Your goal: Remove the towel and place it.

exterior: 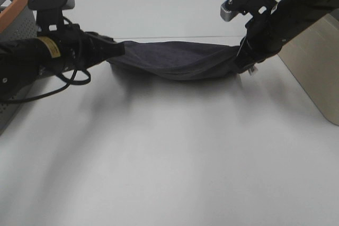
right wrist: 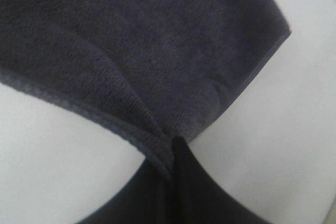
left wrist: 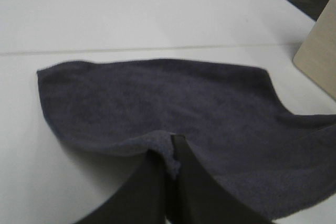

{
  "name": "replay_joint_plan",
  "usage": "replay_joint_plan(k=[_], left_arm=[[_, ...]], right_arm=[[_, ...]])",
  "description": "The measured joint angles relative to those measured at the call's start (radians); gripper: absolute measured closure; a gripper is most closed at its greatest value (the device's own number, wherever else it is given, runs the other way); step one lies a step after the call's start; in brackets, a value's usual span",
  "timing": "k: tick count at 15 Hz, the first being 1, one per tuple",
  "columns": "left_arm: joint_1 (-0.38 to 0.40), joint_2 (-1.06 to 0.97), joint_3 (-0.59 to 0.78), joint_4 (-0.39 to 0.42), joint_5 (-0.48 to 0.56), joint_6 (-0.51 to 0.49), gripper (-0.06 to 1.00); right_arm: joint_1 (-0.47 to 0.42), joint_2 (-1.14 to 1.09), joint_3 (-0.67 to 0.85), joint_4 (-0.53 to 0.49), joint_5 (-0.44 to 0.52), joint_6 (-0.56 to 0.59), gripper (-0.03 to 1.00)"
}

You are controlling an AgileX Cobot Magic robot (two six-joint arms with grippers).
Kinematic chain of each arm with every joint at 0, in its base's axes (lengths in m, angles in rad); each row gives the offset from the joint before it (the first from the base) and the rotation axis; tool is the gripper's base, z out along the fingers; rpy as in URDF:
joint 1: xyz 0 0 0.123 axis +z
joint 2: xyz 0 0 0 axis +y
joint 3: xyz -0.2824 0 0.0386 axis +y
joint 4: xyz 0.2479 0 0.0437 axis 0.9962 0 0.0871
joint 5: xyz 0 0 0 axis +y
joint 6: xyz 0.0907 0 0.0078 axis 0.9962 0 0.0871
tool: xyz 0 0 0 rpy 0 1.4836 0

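The towel (exterior: 177,59) is a dark charcoal-navy cloth, stretched between both grippers and sagging in the middle just above the white table. My left gripper (exterior: 117,50) is shut on the towel's left corner; the left wrist view shows the cloth (left wrist: 168,103) pinched between the shut fingers (left wrist: 170,153). My right gripper (exterior: 244,59) is shut on the towel's right corner; the right wrist view shows the hem (right wrist: 105,56) gathered into the shut fingers (right wrist: 173,145). A small white tag (exterior: 253,70) hangs by the right gripper.
A grey basket with an orange rim (exterior: 13,3) stands at the far left edge. A beige box (exterior: 318,62) stands at the right edge, also seen in the left wrist view (left wrist: 320,51). White table (exterior: 169,157) fills the front.
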Motion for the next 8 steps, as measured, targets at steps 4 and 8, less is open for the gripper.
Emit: replay_joint_plan(k=[4, 8], left_arm=[[0.0, -0.006, 0.119, -0.022, 0.0, 0.0, 0.94], [-0.003, -0.007, 0.183, -0.005, -0.012, 0.0, 0.94]], right_arm=[[0.001, -0.002, 0.127, 0.033, -0.009, -0.005, 0.95], [0.011, 0.005, 0.246, 0.134, -0.09, -0.032, 0.95]])
